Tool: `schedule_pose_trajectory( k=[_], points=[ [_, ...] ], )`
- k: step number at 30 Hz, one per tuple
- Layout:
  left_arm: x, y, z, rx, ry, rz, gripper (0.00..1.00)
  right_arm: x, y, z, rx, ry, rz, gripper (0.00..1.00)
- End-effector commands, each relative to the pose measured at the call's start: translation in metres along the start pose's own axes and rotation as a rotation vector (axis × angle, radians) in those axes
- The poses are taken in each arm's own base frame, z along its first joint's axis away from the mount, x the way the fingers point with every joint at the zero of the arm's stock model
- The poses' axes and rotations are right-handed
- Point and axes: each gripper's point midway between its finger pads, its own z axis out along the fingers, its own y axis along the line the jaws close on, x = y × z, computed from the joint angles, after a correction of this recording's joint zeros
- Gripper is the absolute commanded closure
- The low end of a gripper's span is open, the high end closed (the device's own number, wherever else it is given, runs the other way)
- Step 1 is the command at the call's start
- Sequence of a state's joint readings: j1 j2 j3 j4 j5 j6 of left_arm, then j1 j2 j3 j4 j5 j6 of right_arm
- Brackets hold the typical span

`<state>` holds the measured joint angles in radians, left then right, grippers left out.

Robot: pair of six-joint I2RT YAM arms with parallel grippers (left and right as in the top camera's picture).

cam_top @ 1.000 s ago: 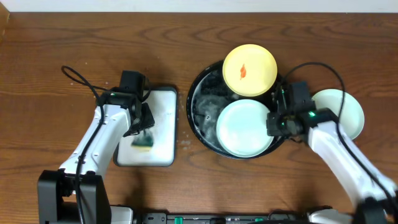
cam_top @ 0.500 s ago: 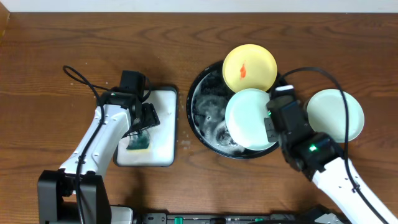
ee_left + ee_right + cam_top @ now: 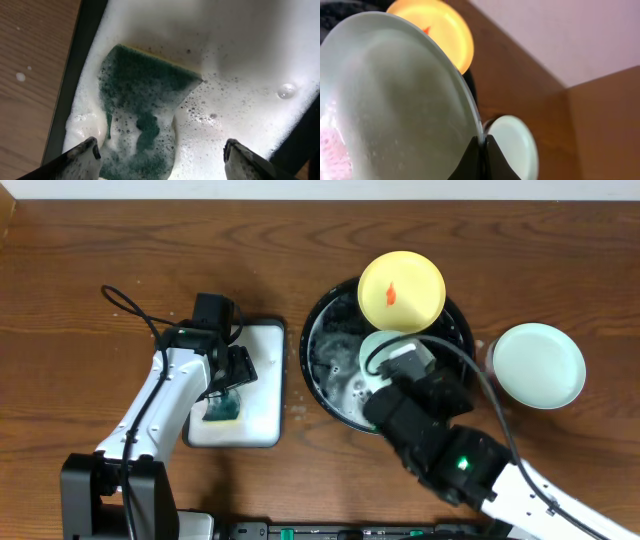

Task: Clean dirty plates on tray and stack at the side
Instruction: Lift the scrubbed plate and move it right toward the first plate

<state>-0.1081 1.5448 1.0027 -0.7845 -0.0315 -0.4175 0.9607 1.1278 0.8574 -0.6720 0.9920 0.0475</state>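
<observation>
Above the large round black tray [image 3: 309, 332], your right fingers [image 3: 472, 164] pinch the pale mint-green round plate [image 3: 395, 100] by its rim, lifted a moment ago (ready for stacking, I judge); left fingers [image 3: 85, 156] spread over the green sponge [image 3: 140, 100].

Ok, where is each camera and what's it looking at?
Overhead: above the table, facing straight down; shows left arm, right arm, black tray.
Left wrist: looks down past the open left gripper at the foamy green sponge.
Right wrist: looks along the mint plate pinched by the right gripper.
Shared: overhead and right wrist both show the yellow plate.
</observation>
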Motion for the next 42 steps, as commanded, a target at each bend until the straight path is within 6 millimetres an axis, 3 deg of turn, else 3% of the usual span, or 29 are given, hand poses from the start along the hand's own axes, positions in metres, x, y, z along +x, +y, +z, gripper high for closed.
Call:
schedule_pose_trajectory(
  k=[1, 6, 20, 42],
  points=[
    [-0.001, 0.001, -0.001, -0.002, -0.002, 0.003, 0.19, -0.016, -0.02, -0.017, 0.126, -0.068, -0.043, 0.99],
    [-0.001, 0.001, -0.001, -0.002, -0.002, 0.003, 0.19, -0.027, -0.021, -0.027, 0.172, -0.109, -0.165, 0.99],
    [-0.001, 0.001, -0.001, -0.002, -0.002, 0.003, 0.18, -0.05, -0.03, -0.034, 0.232, -0.158, -0.203, 0.99],
    [-0.001, 0.001, -0.001, -0.002, -0.002, 0.003, 0.18, -0.052, -0.024, -0.035, 0.207, -0.175, -0.194, 0.99]
  ],
)
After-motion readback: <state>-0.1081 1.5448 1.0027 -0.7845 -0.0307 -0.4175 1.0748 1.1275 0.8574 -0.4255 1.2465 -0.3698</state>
